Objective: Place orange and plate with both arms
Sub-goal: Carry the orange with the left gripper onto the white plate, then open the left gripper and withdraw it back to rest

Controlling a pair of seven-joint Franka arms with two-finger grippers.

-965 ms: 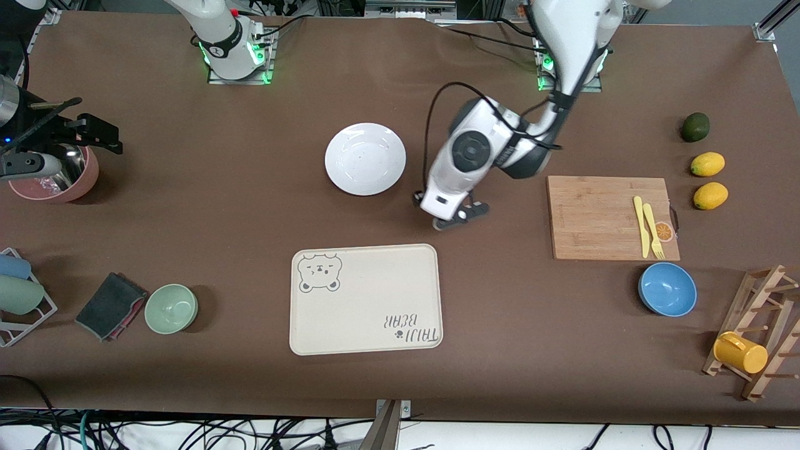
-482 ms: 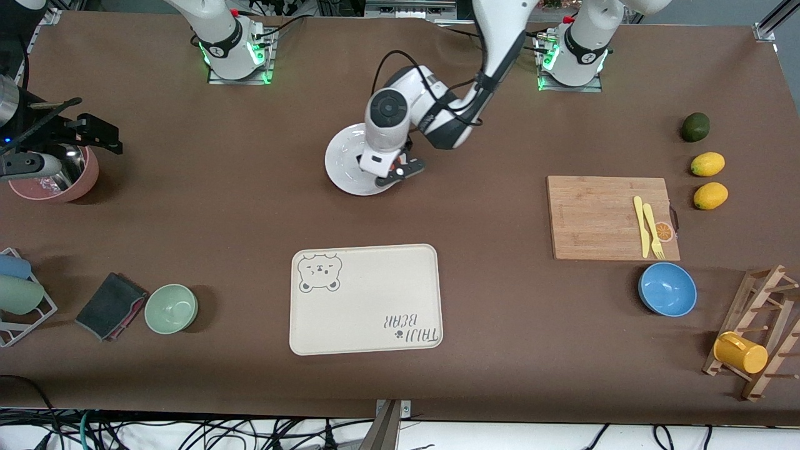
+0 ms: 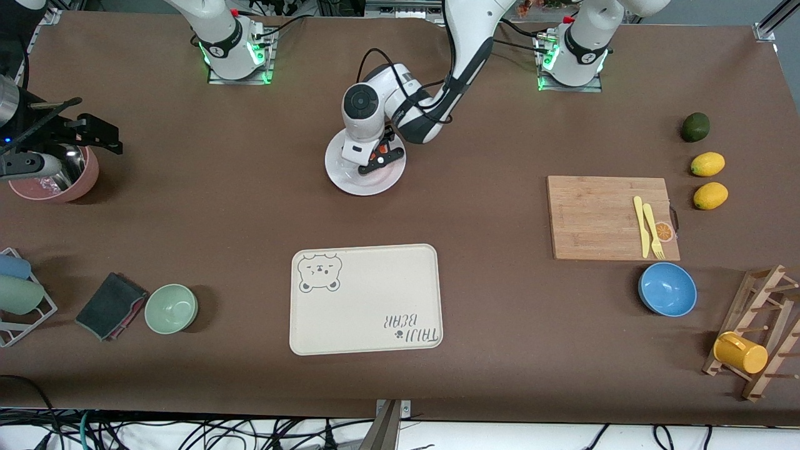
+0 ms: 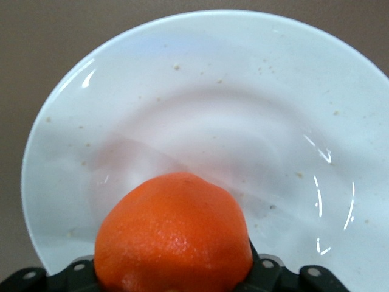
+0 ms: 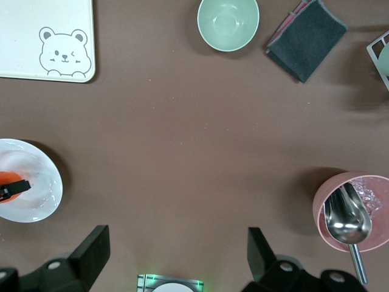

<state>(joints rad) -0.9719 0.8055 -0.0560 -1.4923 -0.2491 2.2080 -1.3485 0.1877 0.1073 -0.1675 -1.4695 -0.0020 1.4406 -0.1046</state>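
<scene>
The white plate (image 3: 357,179) lies on the brown table between the two arm bases' end and the bear tray. My left gripper (image 3: 375,156) is over the plate's middle, shut on the orange (image 3: 373,152). In the left wrist view the orange (image 4: 173,234) fills the space between the black fingers (image 4: 272,277), just above the plate (image 4: 243,103). My right gripper (image 5: 176,249) waits open and empty, high over the table at the right arm's end (image 3: 94,131). Its view also shows the plate (image 5: 36,194) and the orange (image 5: 7,177).
A cream bear tray (image 3: 365,300) lies nearer the front camera than the plate. A green bowl (image 3: 171,308), dark cloth (image 3: 111,305) and pink bowl with a spoon (image 3: 75,181) are at the right arm's end. A cutting board (image 3: 594,215), blue bowl (image 3: 667,289), lemons (image 3: 707,164) and avocado (image 3: 695,127) are at the left arm's end.
My left arm has swung from beside the cutting board to over the plate, carrying the orange. The right arm has not moved.
</scene>
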